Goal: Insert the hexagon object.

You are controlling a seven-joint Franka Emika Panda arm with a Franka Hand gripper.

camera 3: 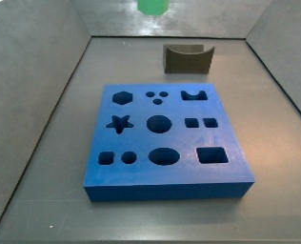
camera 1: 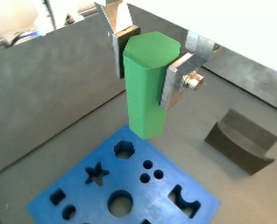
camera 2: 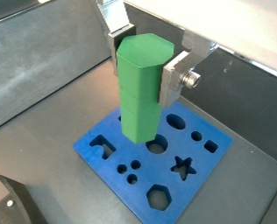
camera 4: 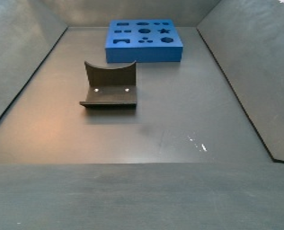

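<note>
Clamping the hexagon object (camera 1: 147, 83) upright, my gripper (camera 1: 149, 63) hangs above the blue block (camera 1: 124, 188); side views crop it.

Claw (camera 1: 151, 63) of flat silver finger plates (camera 2: 177, 77) (round silver screw on one side)

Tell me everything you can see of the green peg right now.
The green peg is a long, smooth, bright green hexagonal prism, plastic-looking. It hangs upright, clamped near its top between the gripper fingers, above the blue block and not touching it. In a side view only its lower tip shows.
</note>
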